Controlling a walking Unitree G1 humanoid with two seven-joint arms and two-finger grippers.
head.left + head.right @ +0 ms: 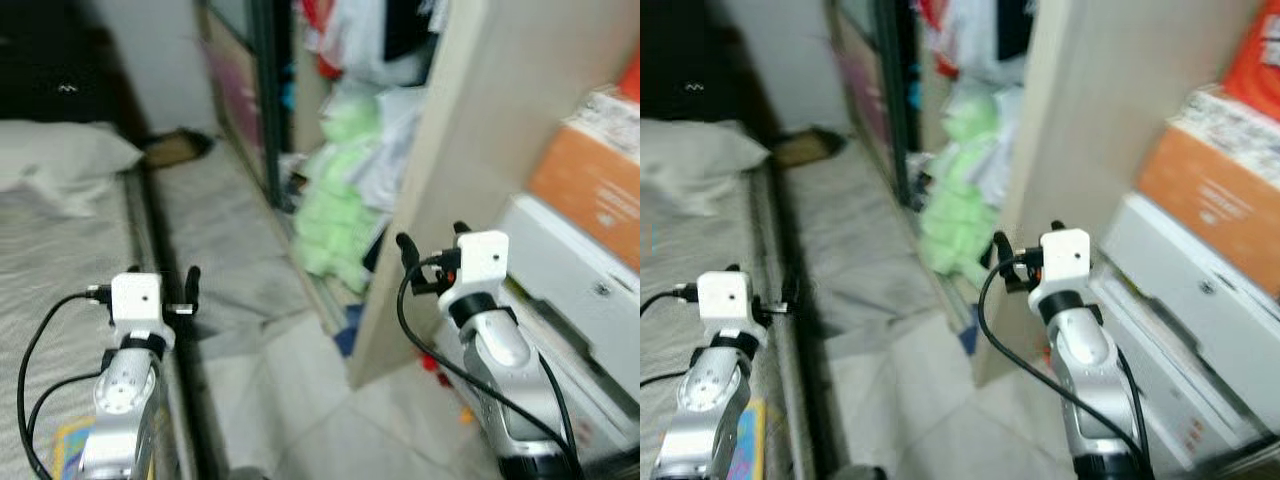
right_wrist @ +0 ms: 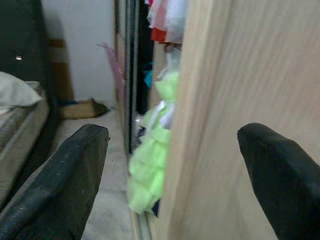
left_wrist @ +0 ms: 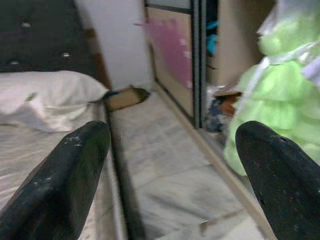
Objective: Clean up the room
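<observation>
A light green ruffled soft thing (image 1: 340,215) spills out of the open wardrobe onto the floor beside the sliding door track; it also shows as the green heap (image 3: 280,100) ahead of my left arm. Clothes (image 1: 370,40) hang above it. My left gripper (image 1: 163,280) is held up over the bed's edge, open, with nothing between its fingers (image 3: 75,165). My right gripper (image 1: 433,240) is raised close to the wardrobe's beige side panel (image 1: 470,150), open and empty too; its fingers (image 2: 75,170) frame the panel and the green heap (image 2: 150,165).
The bed (image 1: 60,260) with a white pillow (image 1: 60,155) runs along the left. A narrow strip of pale floor (image 1: 230,260) lies between bed and wardrobe, with a brown object (image 1: 175,150) at its far end. An orange box (image 1: 590,190) on a white box (image 1: 580,290) crowds the right.
</observation>
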